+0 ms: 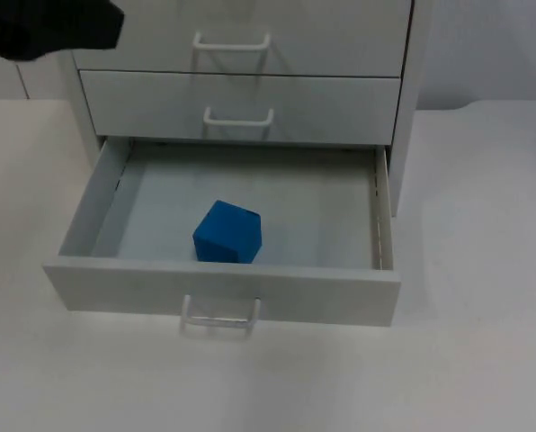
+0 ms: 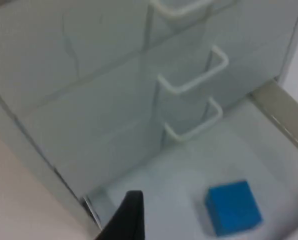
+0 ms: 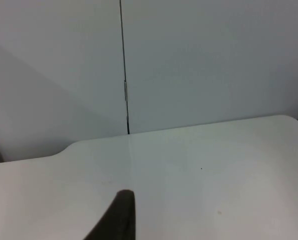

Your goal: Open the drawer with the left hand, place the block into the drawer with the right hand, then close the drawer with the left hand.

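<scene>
Closing remains: left gripper (image 1: 57, 27), finger spread untellable, at 11 o'clock of the blue cube block (image 1: 227, 233) in the open white bottom drawer (image 1: 223, 290), should push its front squarely; right gripper (image 3: 120, 215), likewise untellable, waits.

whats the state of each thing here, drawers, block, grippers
White bottom drawer: pulled open, the block inside it.
White middle drawer: shut.
White top drawer: shut.
Blue cube block: resting on the open drawer's floor, near its front wall.
Left gripper: raised in front of the cabinet, over the open drawer's left side, holding nothing.
Right gripper: waiting over bare white table top, holding nothing.
</scene>
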`<state>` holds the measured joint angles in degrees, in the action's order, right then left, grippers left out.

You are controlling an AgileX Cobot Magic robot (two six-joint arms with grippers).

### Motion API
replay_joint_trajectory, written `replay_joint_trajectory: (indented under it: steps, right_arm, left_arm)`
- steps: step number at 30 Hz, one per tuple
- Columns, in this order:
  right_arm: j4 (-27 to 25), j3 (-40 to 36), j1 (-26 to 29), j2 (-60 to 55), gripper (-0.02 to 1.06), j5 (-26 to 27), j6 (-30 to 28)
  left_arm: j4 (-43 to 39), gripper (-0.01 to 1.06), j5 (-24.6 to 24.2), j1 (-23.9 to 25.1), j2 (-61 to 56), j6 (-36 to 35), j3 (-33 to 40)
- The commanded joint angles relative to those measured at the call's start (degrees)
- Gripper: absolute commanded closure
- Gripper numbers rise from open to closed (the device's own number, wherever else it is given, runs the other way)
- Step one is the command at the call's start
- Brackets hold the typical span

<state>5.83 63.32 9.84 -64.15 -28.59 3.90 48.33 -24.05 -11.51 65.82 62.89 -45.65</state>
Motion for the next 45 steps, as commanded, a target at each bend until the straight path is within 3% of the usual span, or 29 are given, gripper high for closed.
replay_joint_trajectory:
  steps: [1, 4, 6, 7, 9, 11, 12, 14, 17, 19, 20, 22, 23, 28, 30, 35, 36, 39, 42, 45]
  right_arm:
    - [0.03, -0.17, 0.22, 0.44, 0.0, 1.13, -0.31]
    - [0.03, -0.17, 0.22, 0.44, 0.0, 1.13, -0.31]
    - [0.03, -0.17, 0.22, 0.44, 0.0, 1.13, -0.31]
    - [0.03, -0.17, 0.22, 0.44, 0.0, 1.13, -0.31]
    - [0.03, -0.17, 0.22, 0.44, 0.0, 1.13, -0.31]
    - [0.03, -0.17, 0.22, 0.44, 0.0, 1.13, -0.31]
    - [0.03, -0.17, 0.22, 0.44, 0.0, 1.13, -0.31]
    - [0.03, -0.17, 0.22, 0.44, 0.0, 1.13, -0.31]
    - [0.03, -0.17, 0.22, 0.44, 0.0, 1.13, -0.31]
    - [0.03, -0.17, 0.22, 0.44, 0.0, 1.13, -0.31]
    - [0.03, -0.17, 0.22, 0.44, 0.0, 1.13, -0.31]
    - [0.03, -0.17, 0.22, 0.44, 0.0, 1.13, -0.31]
    - [0.03, -0.17, 0.22, 0.44, 0.0, 1.13, -0.31]
    - [0.03, -0.17, 0.22, 0.44, 0.0, 1.13, -0.31]
    - [0.03, -0.17, 0.22, 0.44, 0.0, 1.13, -0.31]
    - [0.03, -0.17, 0.22, 0.44, 0.0, 1.13, -0.31]
    - [0.03, -0.17, 0.22, 0.44, 0.0, 1.13, -0.31]
    - [0.03, -0.17, 0.22, 0.44, 0.0, 1.13, -0.31]
    - [0.03, -0.17, 0.22, 0.44, 0.0, 1.13, -0.31]
    - [0.03, -0.17, 0.22, 0.44, 0.0, 1.13, -0.31]
  left_arm:
    - [9.3, 0.0, 5.46, -1.21, 0.42, 13.38, 1.64]
    - [22.2, 0.0, 21.35, -6.52, 0.42, 36.29, 6.34]
    - [31.83, 0.0, 31.23, -12.58, 0.55, 50.2, 9.24]
    - [31.83, 0.0, 31.23, -12.58, 0.55, 50.2, 9.24]
    - [42.46, 0.0, 38.89, -20.8, 1.09, 64.62, 12.62]
    - [46.8, 0.0, 43.39, -25.93, 2.96, 70.63, 14.54]
    - [46.8, 0.0, 43.39, -25.93, 2.96, 70.63, 14.54]
    - [47.12, 0.0, 48.29, -29.13, 6.65, 72.47, 16.32]
    - [45.32, 0.01, 51.66, -30.48, 10.2, 70.28, 16.9]
    - [41.69, 0.1, 51.68, -30.73, 12.83, 65.59, 16.9]
    - [39.35, 0.18, 51.32, -30.73, 13.98, 62.85, 16.9]
    - [36.36, 0.45, 50.27, -30.73, 15.84, 58.97, 16.9]
    - [36.36, 0.45, 50.27, -30.73, 15.84, 58.97, 16.9]
    - [28.67, 1.05, 49.61, -30.85, 18.19, 49.18, 17.39]
    - [25.89, 1.05, 49.61, -30.85, 18.31, 46.62, 17.82]
    - [10.27, 1.05, 50.65, -31.87, 19.11, 30.36, 22.37]
    - [10.27, 1.05, 50.65, -31.87, 19.11, 30.36, 22.37]
    - [0.77, 1.05, 52.02, -34.47, 21.24, 21.26, 24.96]
    - [-2.92, 1.05, 52.29, -35.93, 23.56, 18.47, 25.85]
    - [-7.46, 1.05, 55.04, -36.15, 27.94, 11.18, 25.96]
